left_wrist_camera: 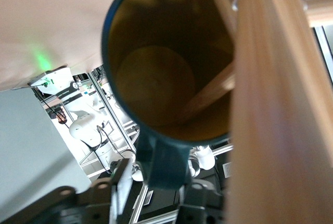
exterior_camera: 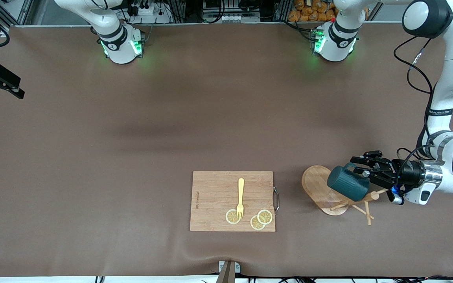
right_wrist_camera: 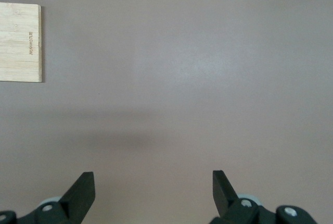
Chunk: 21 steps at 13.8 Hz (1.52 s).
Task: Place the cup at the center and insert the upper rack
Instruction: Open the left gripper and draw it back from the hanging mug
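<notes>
The cup (exterior_camera: 347, 182), a dark teal ribbed mug, is tilted in the air over the upper rack (exterior_camera: 321, 190), a light wooden mug tree with an oval base. My left gripper (exterior_camera: 362, 169) is opening around the cup's handle. In the left wrist view the left gripper's fingers stand open around the handle below the cup's yellowish inside (left_wrist_camera: 156, 83), and a thin peg (left_wrist_camera: 208, 96) reaches into the cup's mouth beside the rack's post (left_wrist_camera: 281, 120). My right gripper (exterior_camera: 2, 84) waits, open and empty, above the table's edge at the right arm's end; its fingers also show in the right wrist view (right_wrist_camera: 153, 187).
A rectangular wooden cutting board (exterior_camera: 214, 188) lies near the front edge beside the rack, toward the right arm's end. On it are a yellow fork (exterior_camera: 240, 196) and three lemon slices (exterior_camera: 261, 219). The board's corner shows in the right wrist view (right_wrist_camera: 20, 41).
</notes>
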Available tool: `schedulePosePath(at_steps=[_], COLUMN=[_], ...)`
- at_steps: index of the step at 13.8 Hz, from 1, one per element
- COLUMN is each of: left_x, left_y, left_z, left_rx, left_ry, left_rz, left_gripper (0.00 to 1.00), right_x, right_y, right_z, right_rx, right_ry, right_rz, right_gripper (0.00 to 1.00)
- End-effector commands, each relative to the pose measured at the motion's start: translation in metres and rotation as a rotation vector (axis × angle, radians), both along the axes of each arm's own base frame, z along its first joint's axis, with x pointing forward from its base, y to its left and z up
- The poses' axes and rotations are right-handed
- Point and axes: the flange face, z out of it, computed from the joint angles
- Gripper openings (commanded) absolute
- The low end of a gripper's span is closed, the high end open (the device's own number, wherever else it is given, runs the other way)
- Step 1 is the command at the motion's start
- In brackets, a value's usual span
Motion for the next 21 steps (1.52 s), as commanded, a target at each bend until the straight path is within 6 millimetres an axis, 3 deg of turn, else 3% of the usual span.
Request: schedulePosePath(at_steps=[1,10,15,21], left_x=[0.004,0.006,0.006,0.002], left_y=[-0.002,0.003,0.006,0.013], left_z=[0.007,0.025,0.053,0.099], left_rx=[-0.021,-0.048,-0.035,0.020], left_ry=[-0.018,-0.027,-0.028,-0.081], left_rz=[0.016,0.040,0.037,0.040], left_gripper=[1.00,1.00,1.00,1.00], right_x=[-0.002,0.002,0.001,0.002], right_y=[0.001,0.011,0.021,0.008], right_z=[0.012,0.006,0.007,0.004], right_rx=[-0.005,-0.001,0.000,-0.003], right_ry=[-0.015,-0.009,-0.008,-0.002], right_rz=[-0.008,0.008,0.025,0.001], right_gripper=[1.00,1.00,1.00,1.00])
